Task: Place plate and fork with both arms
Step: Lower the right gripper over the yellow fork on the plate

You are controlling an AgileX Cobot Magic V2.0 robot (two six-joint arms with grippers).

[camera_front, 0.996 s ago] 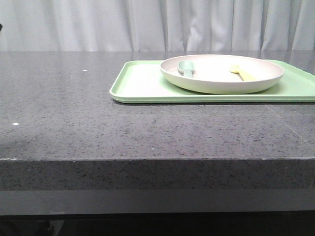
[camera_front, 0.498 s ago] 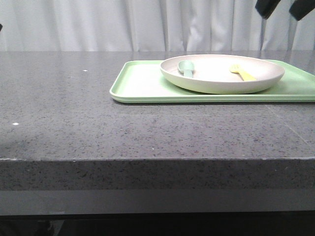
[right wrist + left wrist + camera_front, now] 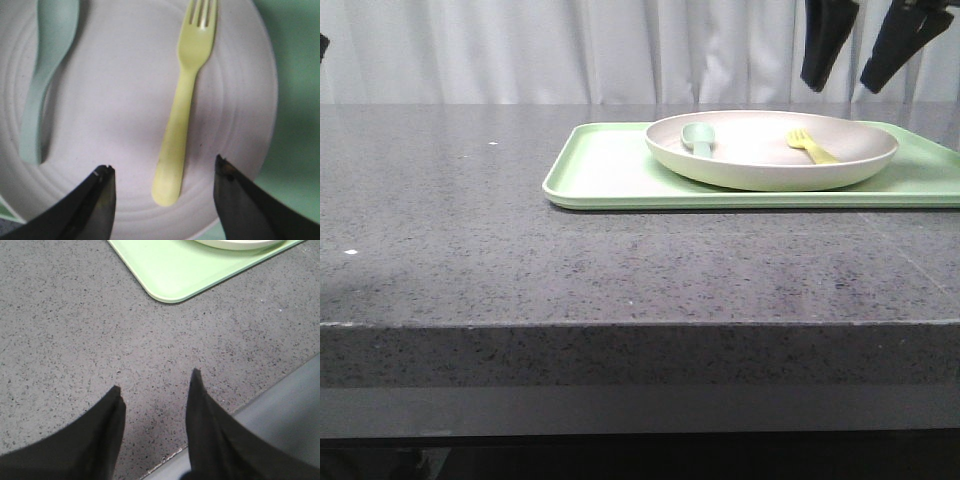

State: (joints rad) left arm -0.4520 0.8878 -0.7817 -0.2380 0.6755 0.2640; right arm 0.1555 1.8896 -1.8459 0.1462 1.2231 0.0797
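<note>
The cream plate (image 3: 760, 160) sits on the light-green tray (image 3: 610, 170) at the right of the counter. The pale-yellow fork (image 3: 812, 148) lies in the plate's right part. My right gripper (image 3: 842, 86) hangs open above the plate's right side, holding nothing. In the right wrist view the fork (image 3: 187, 95) lies on the plate (image 3: 115, 110), and the open right gripper (image 3: 164, 163) straddles the handle's end from above. My left gripper (image 3: 156, 380) is open and empty over bare counter by the front edge, apart from the tray's corner (image 3: 170, 275).
A small grey-green spoon (image 3: 699, 138) lies in the plate's left part, also visible in the right wrist view (image 3: 45, 65). The dark speckled counter (image 3: 470, 230) stretches left of the tray. A white curtain hangs behind the counter.
My right gripper has come down into the front view from the top right and now hangs over the plate. Plate, fork, spoon and tray have not moved.
</note>
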